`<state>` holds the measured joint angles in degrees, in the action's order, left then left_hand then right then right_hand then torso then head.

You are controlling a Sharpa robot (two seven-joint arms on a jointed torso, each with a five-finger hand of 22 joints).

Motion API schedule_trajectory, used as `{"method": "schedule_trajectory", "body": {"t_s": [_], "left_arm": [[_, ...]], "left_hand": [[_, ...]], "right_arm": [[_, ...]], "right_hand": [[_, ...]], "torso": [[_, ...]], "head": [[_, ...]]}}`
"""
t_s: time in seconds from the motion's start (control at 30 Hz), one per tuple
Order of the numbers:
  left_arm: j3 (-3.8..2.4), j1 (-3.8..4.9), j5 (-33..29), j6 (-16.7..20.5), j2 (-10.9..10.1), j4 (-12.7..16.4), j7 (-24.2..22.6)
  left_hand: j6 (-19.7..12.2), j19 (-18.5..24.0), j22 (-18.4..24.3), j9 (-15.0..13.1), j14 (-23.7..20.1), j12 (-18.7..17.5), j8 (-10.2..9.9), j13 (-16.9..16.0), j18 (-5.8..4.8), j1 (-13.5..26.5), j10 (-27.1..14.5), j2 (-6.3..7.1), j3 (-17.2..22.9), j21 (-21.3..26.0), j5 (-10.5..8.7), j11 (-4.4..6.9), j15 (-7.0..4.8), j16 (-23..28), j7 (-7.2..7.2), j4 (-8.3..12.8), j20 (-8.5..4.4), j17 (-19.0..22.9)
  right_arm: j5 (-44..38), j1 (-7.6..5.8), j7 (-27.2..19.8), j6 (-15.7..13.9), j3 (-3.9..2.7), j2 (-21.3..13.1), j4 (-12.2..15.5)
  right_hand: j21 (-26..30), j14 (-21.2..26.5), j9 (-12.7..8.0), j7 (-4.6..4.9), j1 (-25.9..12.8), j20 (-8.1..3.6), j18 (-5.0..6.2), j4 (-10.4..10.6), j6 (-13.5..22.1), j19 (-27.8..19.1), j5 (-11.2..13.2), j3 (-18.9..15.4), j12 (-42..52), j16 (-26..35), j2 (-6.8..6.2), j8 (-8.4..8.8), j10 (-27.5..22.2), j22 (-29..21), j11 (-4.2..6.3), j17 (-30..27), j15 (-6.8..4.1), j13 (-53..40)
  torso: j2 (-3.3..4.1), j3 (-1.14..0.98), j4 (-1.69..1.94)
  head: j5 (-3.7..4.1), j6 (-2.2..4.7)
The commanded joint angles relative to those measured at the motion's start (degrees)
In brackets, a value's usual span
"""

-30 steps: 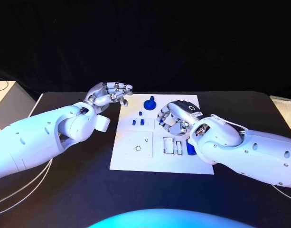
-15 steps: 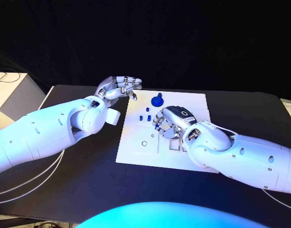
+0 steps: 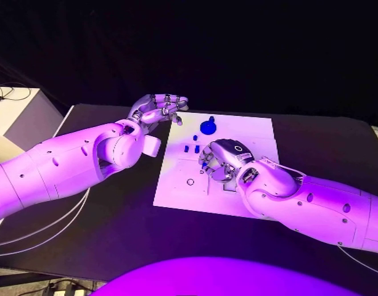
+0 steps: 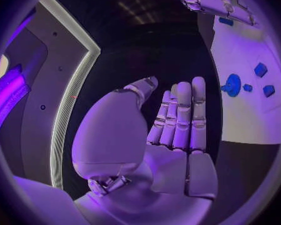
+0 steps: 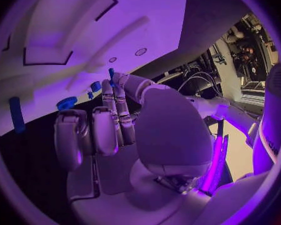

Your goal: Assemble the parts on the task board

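1. Task board [image 3: 253,132] mid-worktop [image 3: 108,222]; recesses look unfilled, assembly barely begun.
2. Left hand [image 3: 158,110] off the board's corner, fingers straight, together, holding nothing.
3. Right hand [image 3: 222,157] over board; grasp unclear.
4. Round blue part [image 3: 208,127] and small parts [image 3: 190,148] lie loose.

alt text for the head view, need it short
Right hand hovers low over the middle of the white task board, while the left hand is raised, empty, beside its far left corner. Small blue parts sit on the board.
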<state>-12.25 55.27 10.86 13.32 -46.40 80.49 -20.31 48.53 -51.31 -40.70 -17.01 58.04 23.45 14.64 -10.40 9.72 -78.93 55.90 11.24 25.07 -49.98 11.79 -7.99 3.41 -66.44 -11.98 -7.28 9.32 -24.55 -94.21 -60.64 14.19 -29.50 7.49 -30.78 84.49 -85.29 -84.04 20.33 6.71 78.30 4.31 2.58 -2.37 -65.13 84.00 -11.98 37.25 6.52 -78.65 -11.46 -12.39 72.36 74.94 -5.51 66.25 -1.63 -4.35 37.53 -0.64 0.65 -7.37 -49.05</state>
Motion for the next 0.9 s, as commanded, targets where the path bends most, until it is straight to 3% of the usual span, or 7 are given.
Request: {"method": "schedule_trajectory", "body": {"t_s": [0.03, 0.27, 0.7, 0.9], "left_arm": [[-0.05, -0.01, -0.86, -0.06, 0.16, 0.07, -0.25], [-0.05, -0.01, -0.88, -0.27, 0.22, 0.16, 0.23], [-0.05, -0.01, -0.88, -0.09, 0.06, 0.19, 0.76], [-0.05, -0.01, -0.87, -0.11, 0.08, 0.08, 0.83]], "left_hand": [[-0.26, -0.54, 0.11, 0.03, -0.13, 0.42, 0.37, 0.00, 0.78, -0.31, -0.64, -0.46, -0.03, 0.44, 0.01, 0.03, 0.48, 0.21, -0.06, -0.34, 0.07, 0.05], [-0.21, -0.55, 0.13, 0.02, -0.14, 0.43, 0.42, 0.00, 0.79, -0.32, -0.67, -0.48, -0.04, 0.47, 0.01, 0.03, 0.47, 0.22, -0.05, -0.38, 0.07, 0.05], [0.08, -0.64, 0.22, -0.04, -0.19, 0.54, 0.73, 0.01, 0.81, -0.66, -0.81, -0.76, 0.05, 0.60, 0.05, 0.12, 0.41, 0.25, 0.07, -0.49, 0.06, 0.06], [0.08, -0.64, 0.22, -0.04, -0.19, 0.54, 0.73, 0.01, 0.81, -0.66, -0.81, -0.76, 0.05, 0.60, 0.05, 0.12, 0.41, 0.25, 0.07, -0.49, 0.06, 0.06]], "right_arm": [[-1.23, 0.16, 0.51, 1.22, 0.10, 0.46, -0.57], [-1.83, 0.24, 0.94, 1.50, 0.20, 0.86, -1.29], [-2.28, 0.27, 0.83, 2.16, 0.26, 0.67, -0.90], [-2.45, 0.35, 0.73, 2.08, 0.27, 0.46, -0.47]], "right_hand": [[0.37, -1.74, 0.05, 0.06, 0.14, -0.31, -0.93, -0.11, -0.35, 2.88, -0.15, 0.38, 0.17, 0.03, 0.68, -0.32, 3.23, 7.86, 2.97, -0.07, -0.30, -3.60], [0.42, -1.72, 0.07, 0.08, 0.12, -0.31, -0.92, -0.13, -0.33, 2.85, -0.20, 0.42, 0.15, 0.09, 0.67, -0.33, 3.24, 7.80, 2.96, -0.20, -0.30, -3.62], [0.38, -1.73, 0.08, 0.08, 0.10, -0.31, -0.93, -0.15, -0.33, 2.87, -0.23, 0.43, 0.15, 0.04, 0.67, -0.34, 3.25, 7.86, 2.96, -0.12, -0.29, -3.64], [0.38, -1.75, 0.12, 0.08, 0.08, -0.31, -0.93, -0.19, -0.35, 2.87, -0.31, 0.48, 0.14, -0.02, 0.66, -0.38, 3.30, 7.86, 2.96, -0.01, -0.29, -3.68]], "torso": [[-0.04, 0.08, 0.06], [-0.12, 0.29, 0.27], [-0.18, 0.39, 0.35], [-0.19, 0.44, 0.56]], "head": [[0.21, 0.06], [0.60, -0.07], [0.63, -0.52], [0.53, -0.58]]}}
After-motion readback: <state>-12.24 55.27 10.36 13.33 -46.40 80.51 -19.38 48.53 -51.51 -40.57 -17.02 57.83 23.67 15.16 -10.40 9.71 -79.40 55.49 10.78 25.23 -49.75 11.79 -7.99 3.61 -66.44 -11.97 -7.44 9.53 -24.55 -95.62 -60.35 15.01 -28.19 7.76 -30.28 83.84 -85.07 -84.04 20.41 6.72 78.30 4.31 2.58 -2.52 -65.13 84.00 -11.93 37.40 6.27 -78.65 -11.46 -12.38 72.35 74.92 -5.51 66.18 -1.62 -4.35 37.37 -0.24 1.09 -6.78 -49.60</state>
